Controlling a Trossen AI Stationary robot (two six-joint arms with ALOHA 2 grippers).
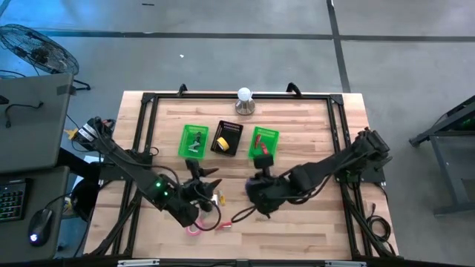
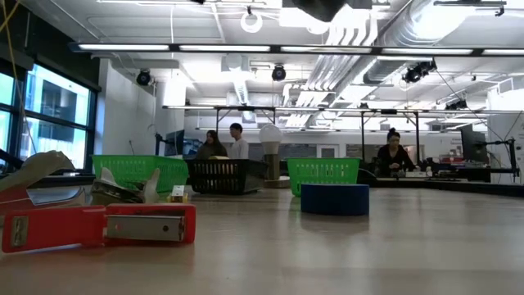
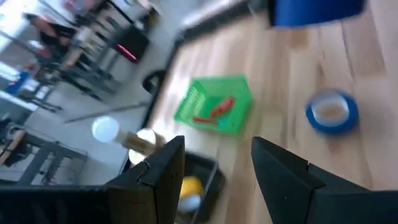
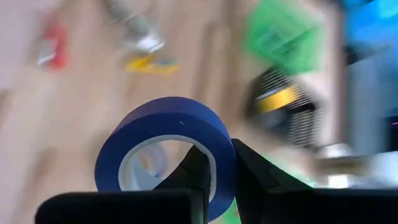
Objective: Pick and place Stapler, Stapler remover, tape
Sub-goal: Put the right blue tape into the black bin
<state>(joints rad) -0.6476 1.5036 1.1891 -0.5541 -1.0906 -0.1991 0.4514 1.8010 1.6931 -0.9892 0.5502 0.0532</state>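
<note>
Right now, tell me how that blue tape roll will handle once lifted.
The blue tape roll looks like a stiff ring, so it should hold shape. The right hand pinches only its wall, so it may swing. If dropped on its edge, it would probably roll.

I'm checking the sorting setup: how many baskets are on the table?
3, in a row toward the table's far edge: the left green basket, the black basket in the middle, and the right green basket. None appears hidden.
</note>
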